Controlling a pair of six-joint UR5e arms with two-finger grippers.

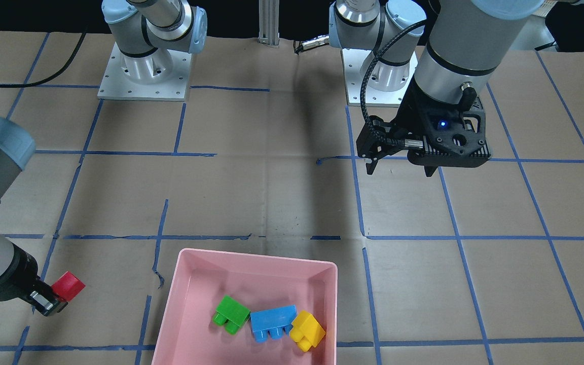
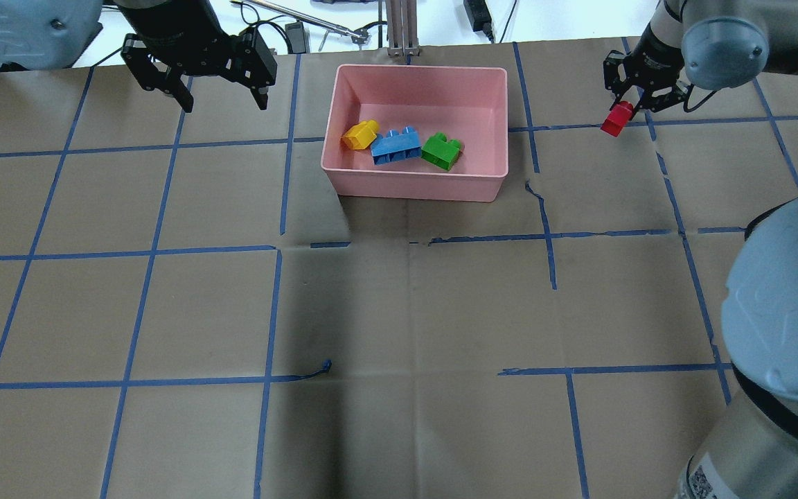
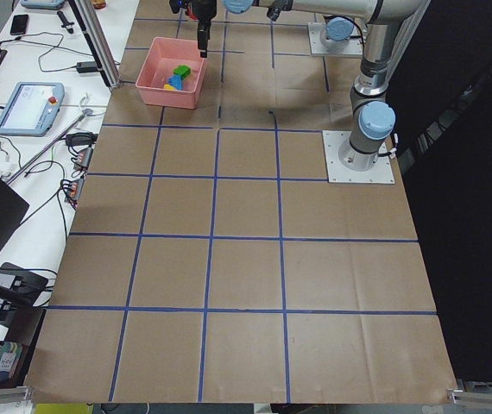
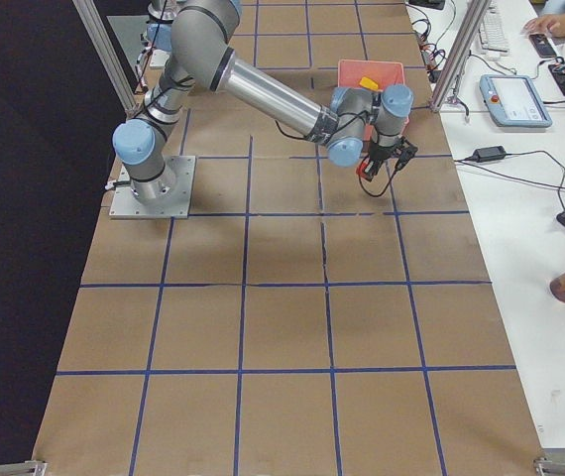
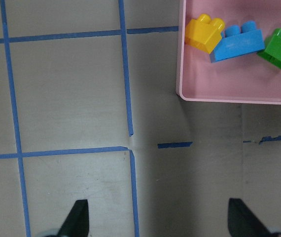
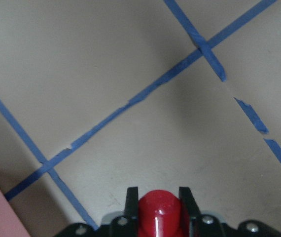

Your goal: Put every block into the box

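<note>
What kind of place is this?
Likely a robotics lab cell: two arms bolted to base plates on a paper-covered table gridded in blue tape, and a teach pendant on the side bench.

Left arm (image 1: 454, 40) drops in steeply, wrist vertical. The left gripper (image 2: 224, 105) hangs at about ten o'clock on the overhead view, pointing straight down. Its fingers (image 5: 79, 219) are spread wide, nothing between them, and a small blue light glows on the wrist housing. Over at two o'clock, the right arm (image 4: 273, 99) reaches far out, forearm long and low, wrist turned downward at the end. The right gripper (image 2: 626, 107) points almost straight down, jaws pinched tight on the red block (image 2: 616, 122), which pokes out of the fingertips toward seven o'clock. The two grippers sit well apart.
</note>
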